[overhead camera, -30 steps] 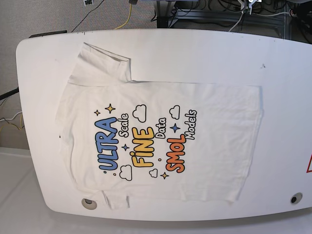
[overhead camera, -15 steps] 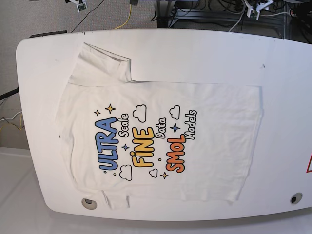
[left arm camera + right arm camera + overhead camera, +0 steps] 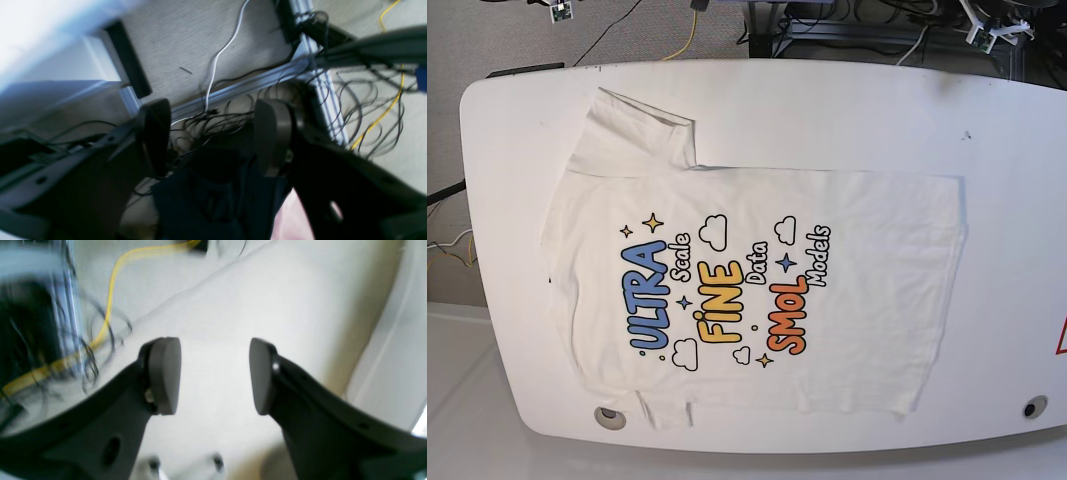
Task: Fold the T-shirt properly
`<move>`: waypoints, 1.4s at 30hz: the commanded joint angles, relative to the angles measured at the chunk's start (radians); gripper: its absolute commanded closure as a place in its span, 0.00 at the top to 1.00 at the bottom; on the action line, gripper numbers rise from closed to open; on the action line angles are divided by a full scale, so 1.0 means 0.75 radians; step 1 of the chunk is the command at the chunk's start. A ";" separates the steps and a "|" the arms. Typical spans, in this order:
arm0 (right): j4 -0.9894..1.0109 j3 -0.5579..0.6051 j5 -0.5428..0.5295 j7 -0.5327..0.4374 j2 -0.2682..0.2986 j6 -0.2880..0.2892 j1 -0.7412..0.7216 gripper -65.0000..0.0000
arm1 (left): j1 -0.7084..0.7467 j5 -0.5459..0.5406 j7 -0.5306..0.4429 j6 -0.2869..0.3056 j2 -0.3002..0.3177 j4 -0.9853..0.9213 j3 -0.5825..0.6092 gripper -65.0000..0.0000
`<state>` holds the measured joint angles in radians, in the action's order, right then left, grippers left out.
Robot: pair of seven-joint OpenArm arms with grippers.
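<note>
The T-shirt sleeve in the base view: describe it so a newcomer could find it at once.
Start at the white table, where the T-shirt lies flat, print up. The spread sleeve juts from its upper left corner toward the table's far edge. The opposite sleeve, at the near edge, shows only a short stub.

The base view is bright and evenly lit – the white worktop (image 3: 847, 110) and the T-shirt (image 3: 757, 290) are sharp, with only soft, faint shadows along the cloth's folds and no hard glare. The left wrist view is dim and smeared by motion blur, its top left corner blown out to white, the cables (image 3: 367, 110) soft. The right wrist view is bright, washed out and blurred – the yellow cable (image 3: 110, 306) streaks.
</note>
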<state>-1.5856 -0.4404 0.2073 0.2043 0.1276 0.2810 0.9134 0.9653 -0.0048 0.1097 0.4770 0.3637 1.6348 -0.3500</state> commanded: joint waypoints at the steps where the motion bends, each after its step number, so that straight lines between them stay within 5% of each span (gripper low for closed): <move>1: -0.122 0.022 -0.087 -0.025 -0.004 0.002 0.078 0.48 | 0.064 -0.070 -0.013 0.039 0.008 0.120 -0.006 0.59; 8: -0.217 -0.009 -0.191 -0.024 -0.011 0.000 0.130 0.48 | 0.109 -0.083 0.005 0.041 0.014 0.261 -0.006 0.59; 22: -0.496 -0.247 -0.620 0.044 0.006 0.103 0.129 0.47 | 0.121 -0.052 0.009 -0.055 0.083 0.619 0.026 0.57; 40: -0.613 -0.437 -0.523 0.249 0.074 0.150 -0.090 0.47 | 0.007 -0.130 0.041 0.005 0.239 0.621 0.006 0.57; 42: -0.641 -0.522 -0.562 0.360 0.089 0.147 -0.166 0.47 | -0.036 -0.151 0.017 0.007 0.280 0.629 0.006 0.58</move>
<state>-2.0331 -0.7776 -0.1894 0.4137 0.1696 0.4011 0.8200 0.9569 -0.0887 0.1635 0.4725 0.5396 2.0892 -0.3431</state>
